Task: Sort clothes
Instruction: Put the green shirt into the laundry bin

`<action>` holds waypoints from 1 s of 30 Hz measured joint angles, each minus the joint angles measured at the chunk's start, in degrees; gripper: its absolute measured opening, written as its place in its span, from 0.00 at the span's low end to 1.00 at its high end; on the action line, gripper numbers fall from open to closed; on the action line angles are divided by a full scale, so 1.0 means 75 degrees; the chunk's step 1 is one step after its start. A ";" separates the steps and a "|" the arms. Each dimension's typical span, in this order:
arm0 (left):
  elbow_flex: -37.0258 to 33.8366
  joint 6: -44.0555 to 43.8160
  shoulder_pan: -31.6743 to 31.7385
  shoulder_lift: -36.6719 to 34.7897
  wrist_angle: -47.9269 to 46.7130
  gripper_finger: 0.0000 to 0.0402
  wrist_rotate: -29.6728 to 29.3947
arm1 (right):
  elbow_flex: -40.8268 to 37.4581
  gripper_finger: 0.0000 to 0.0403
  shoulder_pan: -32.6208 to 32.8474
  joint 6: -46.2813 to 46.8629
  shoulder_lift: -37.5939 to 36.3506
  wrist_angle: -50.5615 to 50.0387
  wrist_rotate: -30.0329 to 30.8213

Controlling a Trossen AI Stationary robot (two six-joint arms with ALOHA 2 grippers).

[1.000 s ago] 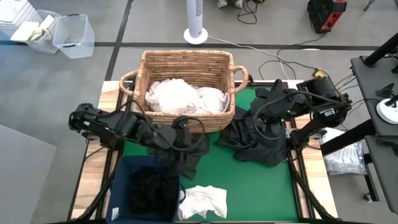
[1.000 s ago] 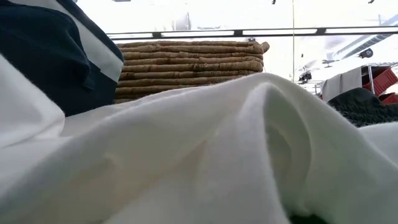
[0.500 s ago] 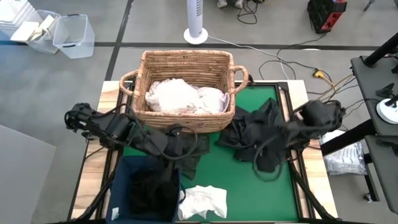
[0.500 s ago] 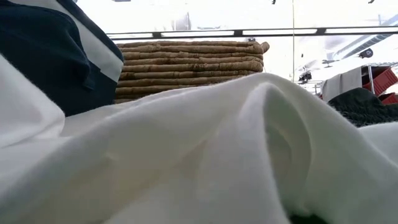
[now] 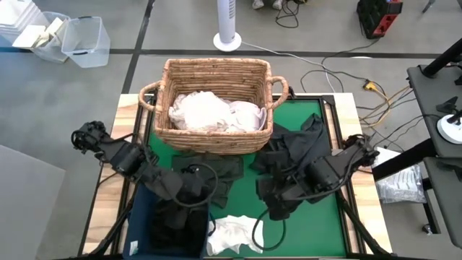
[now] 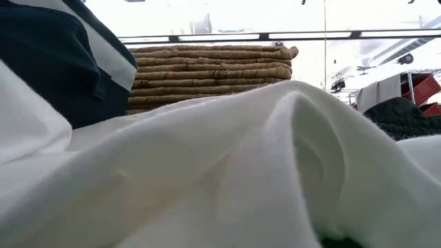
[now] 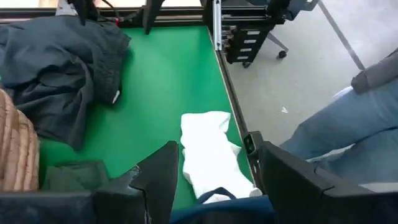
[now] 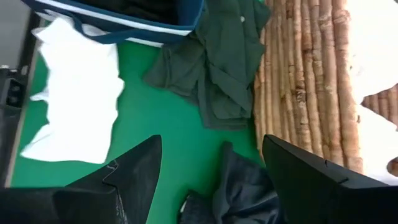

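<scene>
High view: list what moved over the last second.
The right gripper swung from beside the basket's near right corner toward the near middle, over the dark clothes pile. The left gripper shifted nearer the navy bin. Wicker basket and white garment stayed put.

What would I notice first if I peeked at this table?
Probably the big wicker basket at the table's far edge, with white clothes piled inside. Next, the dark clothes heaped on the green mat, and one white garment lying beside the blue bin.
</scene>
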 joint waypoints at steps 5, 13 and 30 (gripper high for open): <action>0.0000 -0.0133 -0.0370 -0.0015 -0.0254 0.50 -0.0838 | -0.0097 0.68 0.0000 0.0057 0.0099 0.0013 0.0102; 0.0000 0.0445 -0.0404 0.0144 -0.0052 0.50 -0.1833 | -0.0980 0.65 0.0099 0.0848 -0.0160 -0.0092 0.0103; 0.0000 0.0757 0.0680 0.1425 -0.1062 0.50 -0.1883 | -0.4020 0.67 0.1219 0.4849 -0.2456 -0.0026 0.0854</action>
